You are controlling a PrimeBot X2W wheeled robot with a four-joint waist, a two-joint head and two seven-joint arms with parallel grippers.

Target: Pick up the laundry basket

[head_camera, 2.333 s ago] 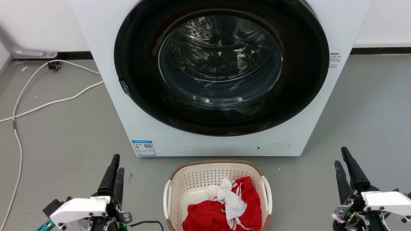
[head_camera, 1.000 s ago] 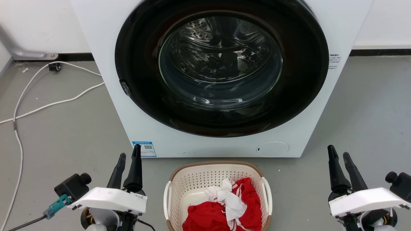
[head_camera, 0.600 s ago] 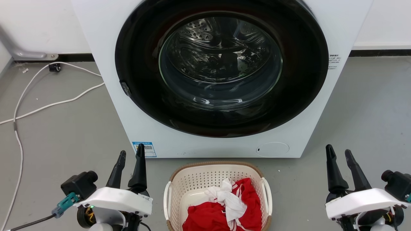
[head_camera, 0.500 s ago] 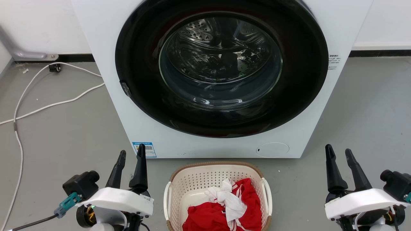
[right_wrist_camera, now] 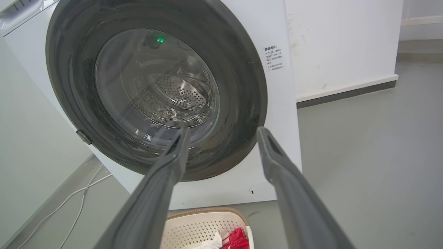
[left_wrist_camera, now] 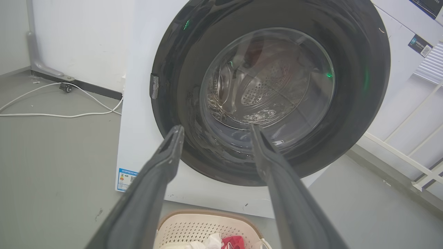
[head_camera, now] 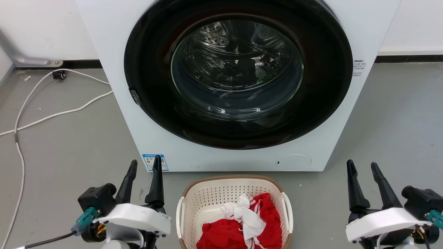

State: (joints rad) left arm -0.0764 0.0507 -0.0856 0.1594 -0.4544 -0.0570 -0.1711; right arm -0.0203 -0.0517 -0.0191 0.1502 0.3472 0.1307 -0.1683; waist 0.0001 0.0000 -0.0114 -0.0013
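Head view: the laundry basket (head_camera: pixel 214 199) is seen at btm centre, set on the grey floor (head_camera: pixel 69 155) just in front of the washing machine (head_camera: pixel 138 131), w/ red cloth (head_camera: pixel 225 233) and white cloth (head_camera: pixel 244 214) inside. Its side handles (head_camera: pixel 179 214) are shown here. The L gripper (head_camera: pixel 146 159) is placed at lower left and the R gripper (head_camera: pixel 361 163) at lower right. Both are kept apart from the basket, fingers spread w/ nothing between. A white cable (head_camera: pixel 52 112) is laid along the left edge. In the wrist views the basket's far rim and a bit of cloth are caught at the btm edge, between the spread fingers. A white railing (left_wrist_camera: pixel 398 152) is picked up at right in the L wrist view. A text label (right_wrist_camera: pixel 273 58) is shown at upper right in the R wrist view.
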